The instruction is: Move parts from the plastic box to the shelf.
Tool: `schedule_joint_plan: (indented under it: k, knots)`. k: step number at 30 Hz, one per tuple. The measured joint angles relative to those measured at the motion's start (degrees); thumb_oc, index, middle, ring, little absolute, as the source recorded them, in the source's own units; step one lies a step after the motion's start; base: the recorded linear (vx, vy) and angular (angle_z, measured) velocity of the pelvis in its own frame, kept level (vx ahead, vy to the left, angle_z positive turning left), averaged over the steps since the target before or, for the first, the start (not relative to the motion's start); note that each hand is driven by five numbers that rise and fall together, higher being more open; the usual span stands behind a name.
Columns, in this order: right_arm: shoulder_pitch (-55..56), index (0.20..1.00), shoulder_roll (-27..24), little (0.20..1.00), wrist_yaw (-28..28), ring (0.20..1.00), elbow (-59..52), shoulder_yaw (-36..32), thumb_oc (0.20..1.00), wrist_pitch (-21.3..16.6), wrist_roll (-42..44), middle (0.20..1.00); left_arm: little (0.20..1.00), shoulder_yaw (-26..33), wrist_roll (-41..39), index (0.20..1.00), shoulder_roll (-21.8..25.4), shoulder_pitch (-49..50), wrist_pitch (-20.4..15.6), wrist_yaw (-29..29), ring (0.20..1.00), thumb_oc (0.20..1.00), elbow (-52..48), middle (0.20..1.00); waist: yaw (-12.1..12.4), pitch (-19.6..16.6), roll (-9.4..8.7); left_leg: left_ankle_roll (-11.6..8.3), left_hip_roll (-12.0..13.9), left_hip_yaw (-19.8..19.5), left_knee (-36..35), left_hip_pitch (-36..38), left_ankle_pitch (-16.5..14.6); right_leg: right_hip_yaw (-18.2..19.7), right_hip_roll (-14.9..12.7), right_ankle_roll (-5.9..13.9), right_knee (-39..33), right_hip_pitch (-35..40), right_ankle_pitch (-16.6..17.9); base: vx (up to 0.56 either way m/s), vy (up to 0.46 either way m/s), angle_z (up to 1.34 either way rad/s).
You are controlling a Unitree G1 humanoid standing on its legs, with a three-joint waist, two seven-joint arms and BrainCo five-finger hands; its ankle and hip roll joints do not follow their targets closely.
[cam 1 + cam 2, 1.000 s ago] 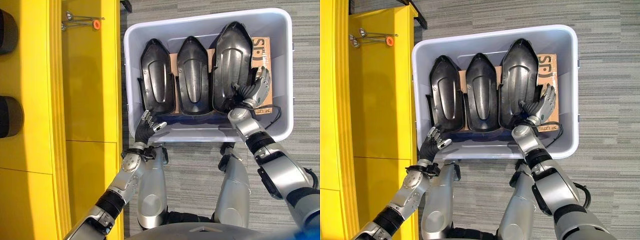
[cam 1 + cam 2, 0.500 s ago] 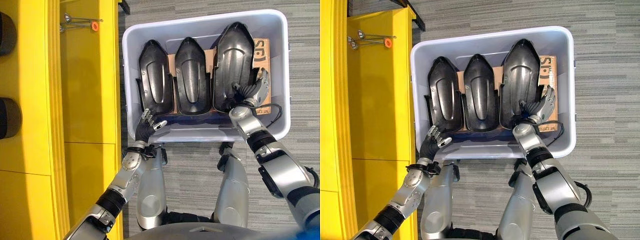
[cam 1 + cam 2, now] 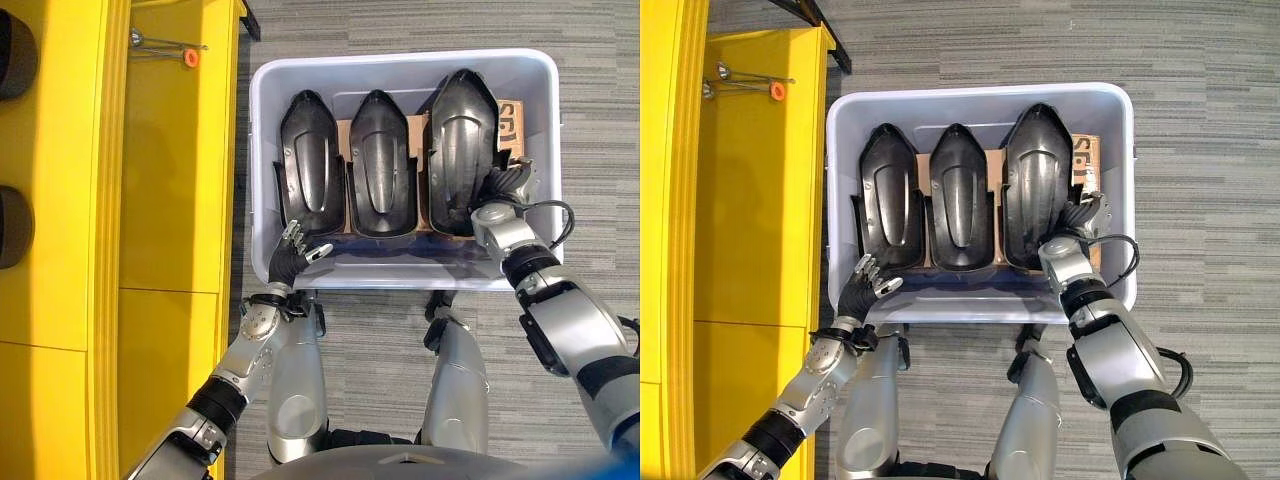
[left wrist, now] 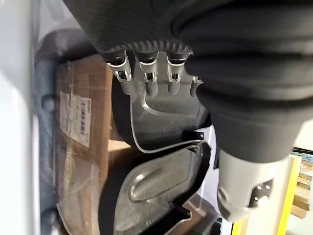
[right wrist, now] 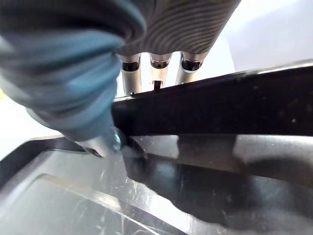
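Note:
A pale plastic box (image 3: 400, 58) on the floor holds three black moulded parts standing side by side on cardboard (image 3: 511, 124): a left one (image 3: 310, 160), a middle one (image 3: 381, 160) and a larger right one (image 3: 462, 135). My right hand (image 3: 503, 192) is at the large part's right edge. In the right wrist view its fingers (image 5: 156, 73) go down behind the black rim (image 5: 220, 110) and the thumb (image 5: 100, 142) presses the near side. My left hand (image 3: 293, 255) hovers open at the box's near left corner, holding nothing, with the left part (image 4: 156, 191) just past it.
A yellow shelf (image 3: 170, 200) runs along the left of the box. A metal tool with an orange tip (image 3: 165, 48) lies at the shelf's far end. Two dark round things (image 3: 12, 225) sit at the far left. Grey carpet surrounds the box.
The camera has shifted. My right hand has moved from beside the large part, fingers spread over the cardboard, onto its right edge and curled round the rim. The left hand has stayed put.

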Motion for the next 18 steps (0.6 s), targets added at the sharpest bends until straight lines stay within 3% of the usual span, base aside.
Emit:
schedule_joint_plan:
  k: [15, 18]
  knots:
    - [-2.24, 0.200, -1.40, 0.200, 2.59, 0.200, 2.46, 0.96, 0.200, 3.15, -0.93, 0.200, 1.000, 0.12, 0.09, 1.000, 0.27, 0.08, 1.79, 0.35, 1.000, 1.000, -0.24, 1.000, 0.27, -0.85, -0.18, -0.28, 0.34, -0.85, 0.56, -1.61, 0.17, -0.67, -0.03, -0.57, 1.84, -1.56, -0.99, 0.00, -0.006, 0.02]
    - [-2.34, 0.200, -1.37, 0.200, 2.60, 0.200, 2.41, 1.19, 0.200, 0.24, -1.31, 0.200, 1.000, 0.17, 0.18, 1.000, 0.29, 0.14, 1.73, 0.43, 1.000, 1.000, -0.27, 1.000, 0.26, -0.82, -0.06, -0.55, 0.33, -0.92, 0.50, -1.15, 0.36, -0.84, 0.03, -0.62, 1.73, -0.91, -0.95, -0.01, -0.004, 0.00]
